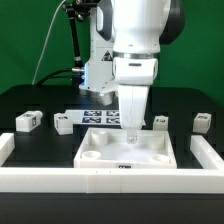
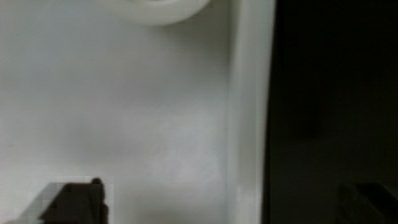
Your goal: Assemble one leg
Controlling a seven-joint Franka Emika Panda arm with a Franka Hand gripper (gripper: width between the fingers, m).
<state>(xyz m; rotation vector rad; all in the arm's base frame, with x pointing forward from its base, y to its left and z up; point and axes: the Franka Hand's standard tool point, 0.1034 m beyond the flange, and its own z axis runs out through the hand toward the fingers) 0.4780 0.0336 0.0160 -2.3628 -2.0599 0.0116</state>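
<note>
The tool (image 1: 133, 138) hangs low over the far edge of the large flat white square panel (image 1: 110, 152), its jaws spread wide and holding nothing. If it moves sideways at this height, a finger may catch the panel's rim and shove it. The nearest leg, a small white tagged oblong block (image 1: 160, 121), stands on the black desk (image 1: 40, 100) just beside the tool, toward the exterior view's right. The marker board (image 1: 100, 117) lies behind.
</note>
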